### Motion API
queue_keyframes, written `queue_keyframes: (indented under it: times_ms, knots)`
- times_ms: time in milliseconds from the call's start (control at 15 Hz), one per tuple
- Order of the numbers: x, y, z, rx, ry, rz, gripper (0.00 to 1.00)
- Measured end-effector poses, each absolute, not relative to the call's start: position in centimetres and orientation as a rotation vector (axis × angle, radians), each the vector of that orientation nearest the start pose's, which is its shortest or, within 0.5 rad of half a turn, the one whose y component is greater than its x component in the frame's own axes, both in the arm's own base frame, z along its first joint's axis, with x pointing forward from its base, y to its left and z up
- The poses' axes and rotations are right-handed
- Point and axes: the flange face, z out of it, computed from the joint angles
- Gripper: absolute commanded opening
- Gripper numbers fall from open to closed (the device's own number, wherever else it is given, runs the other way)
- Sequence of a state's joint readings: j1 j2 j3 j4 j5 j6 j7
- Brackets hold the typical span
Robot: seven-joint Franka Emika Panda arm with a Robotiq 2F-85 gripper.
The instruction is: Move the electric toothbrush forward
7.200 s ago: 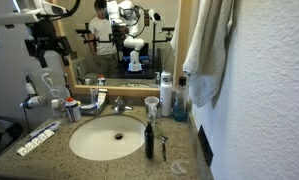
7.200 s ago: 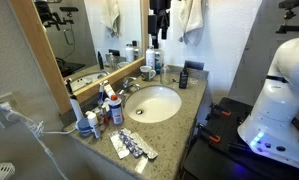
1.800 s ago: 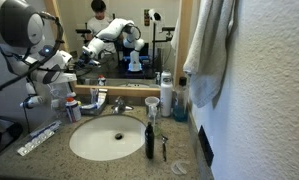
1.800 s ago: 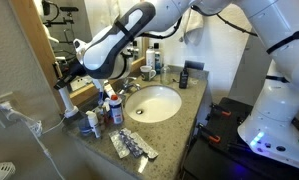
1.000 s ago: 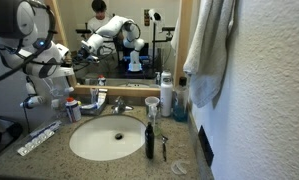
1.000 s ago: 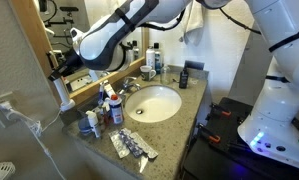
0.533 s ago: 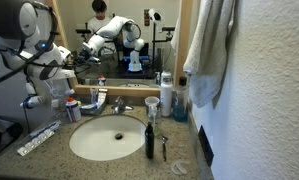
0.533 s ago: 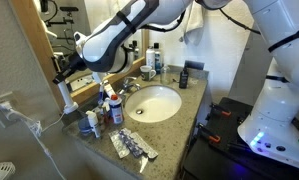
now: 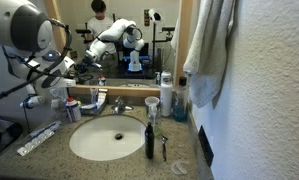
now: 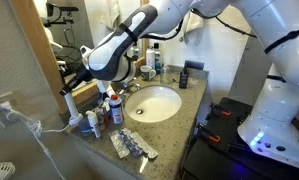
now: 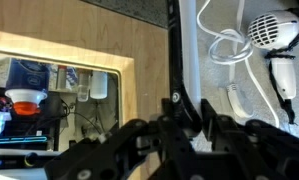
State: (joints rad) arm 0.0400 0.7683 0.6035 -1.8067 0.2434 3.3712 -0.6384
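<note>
The electric toothbrush (image 10: 69,107) is a white handle with black on it, hanging upright at the counter's back corner beside the mirror frame. My gripper (image 10: 74,80) is shut on its upper part. In the wrist view the toothbrush (image 11: 186,45) runs as a pale vertical bar up from between the dark fingers (image 11: 179,110), which are closed against it. In an exterior view the gripper (image 9: 57,72) hangs above the cluster of bottles at the left of the counter, and the toothbrush is hard to pick out there. Whether its base touches the counter I cannot tell.
The sink basin (image 10: 154,103) fills the middle of the counter, with the faucet (image 9: 119,103) behind. Small bottles and tubes (image 10: 109,108) crowd next to the toothbrush. Flat packets (image 10: 134,147) lie at the front edge. A dark bottle (image 9: 149,138) stands beside the basin. A hair dryer (image 11: 274,35) with a white cord lies below.
Over the last second the gripper has come down with the toothbrush, lowering it toward the counter and slightly out from the mirror. The jaws stayed shut.
</note>
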Motion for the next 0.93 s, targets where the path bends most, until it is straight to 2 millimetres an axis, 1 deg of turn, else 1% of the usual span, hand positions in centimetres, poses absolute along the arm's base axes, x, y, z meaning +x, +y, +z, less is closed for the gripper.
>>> queue_keyframes:
  times_ms: [400, 800, 933]
  knots:
    - [61.4, 33.0, 25.2, -2.387, -0.854, -1.134, 0.12]
    - [61.2, 33.2, 23.9, -2.373, -0.881, -1.162, 0.12]
    - [61.2, 33.3, 23.8, -2.367, -0.891, -1.172, 0.12]
